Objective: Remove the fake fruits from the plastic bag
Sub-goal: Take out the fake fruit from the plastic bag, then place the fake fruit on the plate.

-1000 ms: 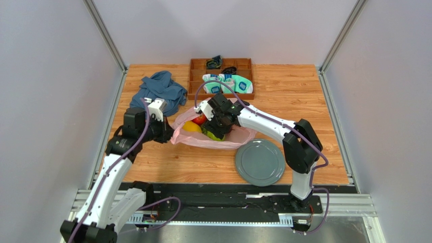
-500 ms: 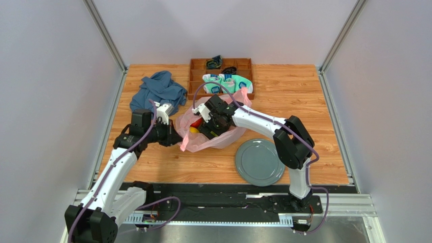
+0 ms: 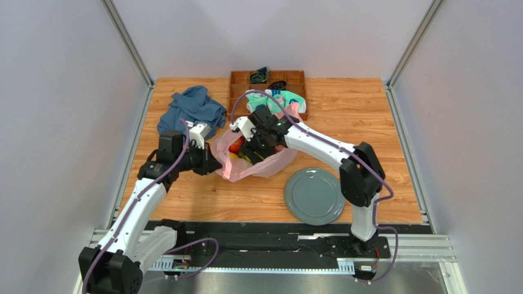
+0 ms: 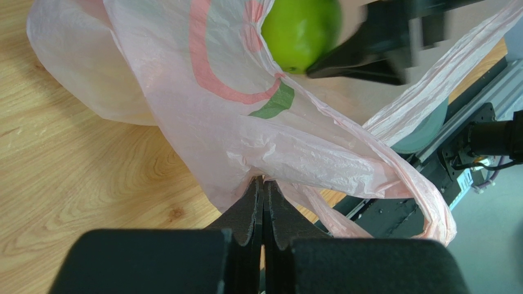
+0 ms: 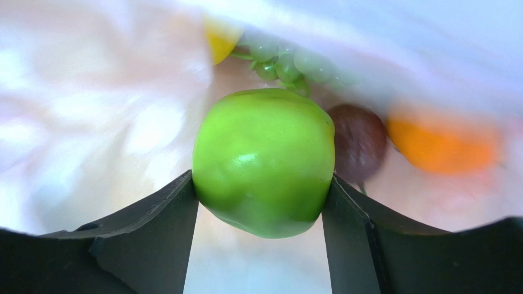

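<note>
The pink plastic bag (image 3: 270,162) lies mid-table with its mouth held up. My left gripper (image 3: 212,164) is shut on the bag's edge (image 4: 288,153) at its left side. My right gripper (image 3: 247,151) is inside the bag, shut on a green apple (image 5: 264,160), which also shows in the left wrist view (image 4: 299,29). Behind it inside the bag lie green grapes (image 5: 282,64), a dark plum (image 5: 359,142), an orange (image 5: 445,147) and a yellow lemon (image 5: 220,41). A red fruit (image 3: 236,144) shows at the bag's mouth.
A grey plate (image 3: 314,196) sits right of the bag near the front edge. A blue cloth (image 3: 191,110) lies at the back left. A wooden tray (image 3: 236,92) at the back holds teal-and-white socks (image 3: 279,99) and dark items.
My left gripper moved the bag's edge slightly right and down. My right gripper moved slightly left inside the bag.
</note>
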Robot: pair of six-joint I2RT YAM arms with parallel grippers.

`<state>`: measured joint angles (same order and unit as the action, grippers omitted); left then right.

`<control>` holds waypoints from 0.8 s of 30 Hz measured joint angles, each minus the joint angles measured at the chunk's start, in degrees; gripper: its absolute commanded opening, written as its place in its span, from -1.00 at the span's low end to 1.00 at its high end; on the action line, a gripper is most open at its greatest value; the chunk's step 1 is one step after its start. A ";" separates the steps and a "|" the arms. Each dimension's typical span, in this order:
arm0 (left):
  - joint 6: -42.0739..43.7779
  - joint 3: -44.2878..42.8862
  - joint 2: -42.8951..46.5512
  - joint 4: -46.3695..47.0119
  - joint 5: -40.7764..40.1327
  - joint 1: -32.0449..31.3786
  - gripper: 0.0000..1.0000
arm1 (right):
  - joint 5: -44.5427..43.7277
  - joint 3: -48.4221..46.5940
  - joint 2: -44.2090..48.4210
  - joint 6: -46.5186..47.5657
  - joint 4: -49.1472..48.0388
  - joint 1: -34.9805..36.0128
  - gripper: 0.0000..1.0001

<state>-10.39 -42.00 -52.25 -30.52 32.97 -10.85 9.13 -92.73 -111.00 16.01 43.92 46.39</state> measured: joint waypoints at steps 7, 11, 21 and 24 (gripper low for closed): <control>-0.61 -0.13 -2.58 1.09 -0.17 0.00 -1.00 | 4.15 -0.31 16.87 1.03 4.09 -1.42 -0.47; -1.11 -2.01 -5.81 1.95 -0.52 0.00 -1.00 | 9.01 -0.33 26.43 2.73 5.84 -4.42 -0.42; -2.36 -8.24 -14.29 4.26 -0.48 0.00 -1.00 | 11.78 15.93 46.77 23.34 21.94 -6.34 -0.41; -2.36 -8.44 -14.53 4.61 -0.59 0.00 -1.00 | 9.68 26.91 50.40 27.80 24.33 -6.36 -0.39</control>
<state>-12.75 -50.43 -66.78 -25.91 32.38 -10.85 18.81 -65.82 -60.60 43.81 68.25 40.03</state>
